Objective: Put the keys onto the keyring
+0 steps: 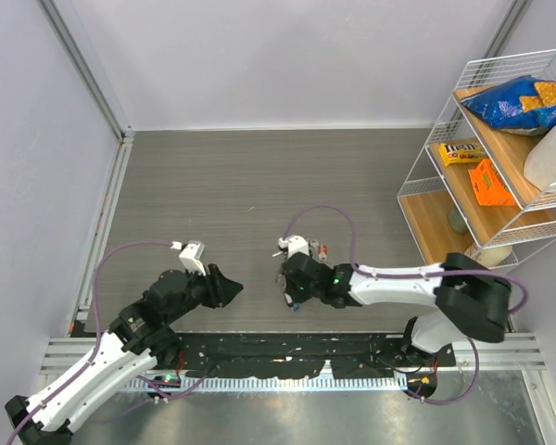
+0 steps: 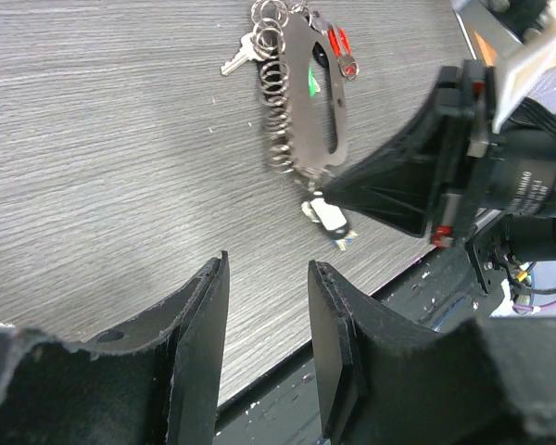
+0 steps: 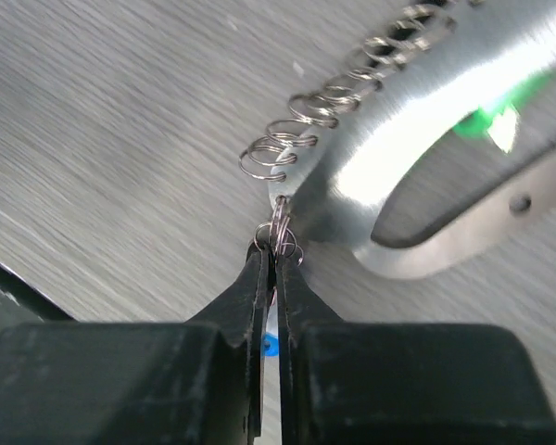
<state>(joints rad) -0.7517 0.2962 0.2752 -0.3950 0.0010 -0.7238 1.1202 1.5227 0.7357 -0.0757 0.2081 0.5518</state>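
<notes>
Steel keyring (image 2: pixel 301 93) lay on the grey table (image 2: pixel 93 167), red-headed keys (image 2: pixel 341 46) at its far end | right gripper (image 3: pixel 276 252) was clamped on a small wire ring at the keyring's near end | left gripper (image 2: pixel 264 278) hovered near, over the table, jaws apart, holding nothing.

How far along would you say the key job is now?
Done: a silver key and a red key seem hung at the keyring's far end. In hand: the right gripper pinches a small ring at its near end. Remaining: perhaps the blue-tipped key under it.
</notes>
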